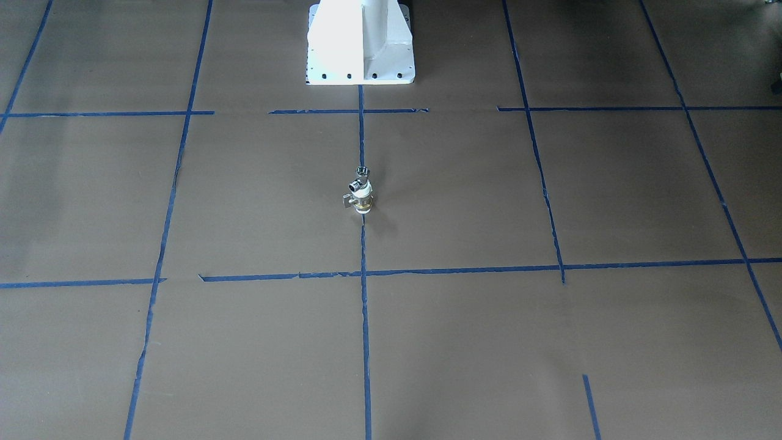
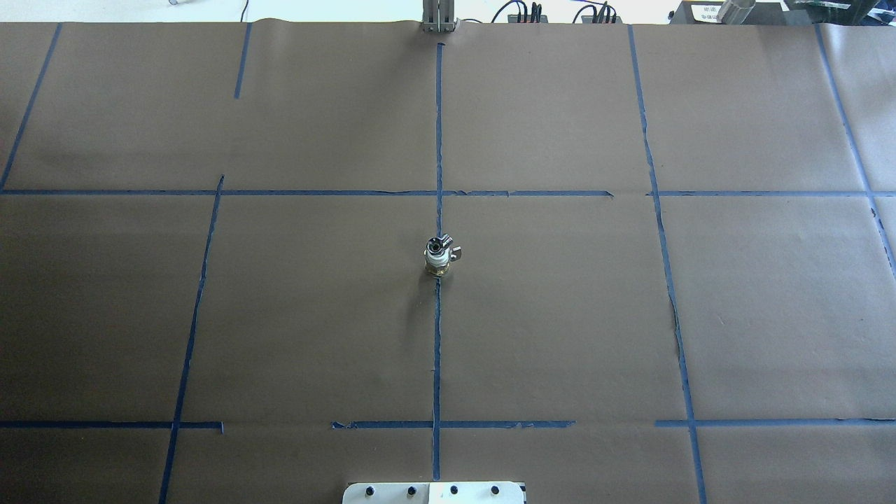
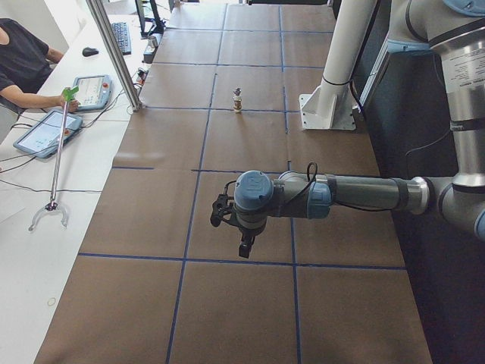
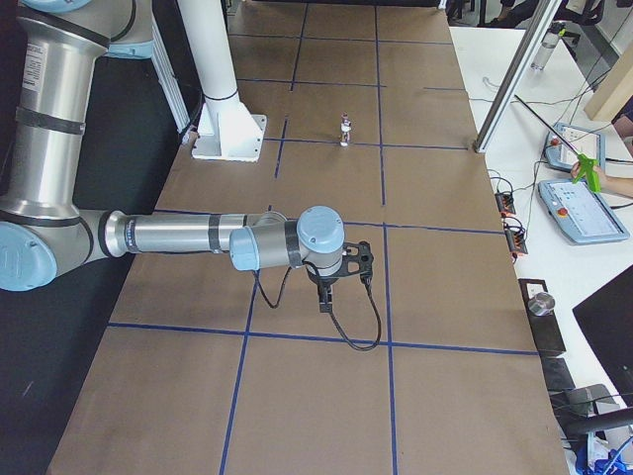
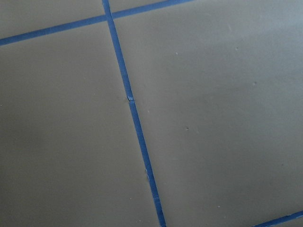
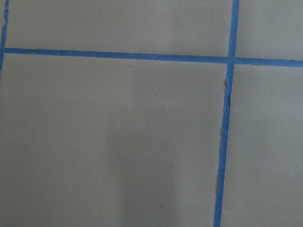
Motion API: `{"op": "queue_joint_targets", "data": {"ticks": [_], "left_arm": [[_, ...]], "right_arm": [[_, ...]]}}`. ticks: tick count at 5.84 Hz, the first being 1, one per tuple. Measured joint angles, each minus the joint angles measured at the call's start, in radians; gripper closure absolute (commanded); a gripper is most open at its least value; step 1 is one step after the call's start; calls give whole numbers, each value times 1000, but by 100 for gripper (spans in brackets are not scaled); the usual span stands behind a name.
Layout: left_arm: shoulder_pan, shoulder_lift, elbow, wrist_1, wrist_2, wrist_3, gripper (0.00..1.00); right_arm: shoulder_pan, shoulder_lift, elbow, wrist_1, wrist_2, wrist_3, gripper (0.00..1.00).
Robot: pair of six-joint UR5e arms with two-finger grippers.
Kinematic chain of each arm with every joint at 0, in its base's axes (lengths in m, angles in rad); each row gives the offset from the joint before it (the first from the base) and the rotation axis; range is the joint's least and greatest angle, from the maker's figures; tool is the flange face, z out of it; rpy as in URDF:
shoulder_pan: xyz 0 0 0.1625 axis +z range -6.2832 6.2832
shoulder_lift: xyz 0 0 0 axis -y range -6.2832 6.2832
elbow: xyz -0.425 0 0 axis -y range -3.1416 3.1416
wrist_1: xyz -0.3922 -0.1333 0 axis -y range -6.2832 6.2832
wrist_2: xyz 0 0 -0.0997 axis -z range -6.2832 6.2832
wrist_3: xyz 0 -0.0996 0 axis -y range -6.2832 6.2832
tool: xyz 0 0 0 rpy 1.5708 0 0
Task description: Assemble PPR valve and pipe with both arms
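The PPR valve (image 1: 364,200), white with a brass base and a grey side lever, stands upright on the centre tape line. The chrome pipe (image 1: 360,178) sits on top of it, joined to its upper end. From overhead the pipe (image 2: 436,246) hides only part of the valve (image 2: 437,264). Both arms hang far from it over the table's ends and show only in the side views. The left gripper (image 3: 245,247) points down over the paper, and so does the right gripper (image 4: 324,299). I cannot tell whether either is open or shut. The wrist views show only paper and tape.
The white pedestal (image 1: 360,46) stands behind the valve at the robot's side. Blue tape lines (image 2: 438,140) grid the brown paper. Beyond the far edge are an aluminium post (image 3: 114,53), teach pendants (image 3: 42,135), a grabber stick (image 3: 57,152) and a seated person (image 3: 23,61).
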State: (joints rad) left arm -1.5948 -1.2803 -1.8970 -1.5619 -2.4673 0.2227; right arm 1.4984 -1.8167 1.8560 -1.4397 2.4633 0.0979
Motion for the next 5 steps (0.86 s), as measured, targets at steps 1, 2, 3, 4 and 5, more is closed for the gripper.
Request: {"op": "queue_joint_targets", "data": {"ticks": [1, 2, 3, 4, 5], "left_arm": [[-10, -13, 5, 4, 0, -6, 0], [-9, -30, 10, 14, 9, -45, 0], [12, -42, 19, 27, 42, -98, 0], [41, -47, 31, 39, 79, -120, 0], [55, -45, 28, 42, 97, -125, 0]], "right_arm": [[3, -11, 0, 0, -22, 0, 0], [5, -23, -4, 0, -55, -2, 0], [5, -37, -9, 3, -82, -7, 0], [6, -44, -17, 3, -96, -10, 0], [6, -52, -23, 4, -104, -12, 0]]}}
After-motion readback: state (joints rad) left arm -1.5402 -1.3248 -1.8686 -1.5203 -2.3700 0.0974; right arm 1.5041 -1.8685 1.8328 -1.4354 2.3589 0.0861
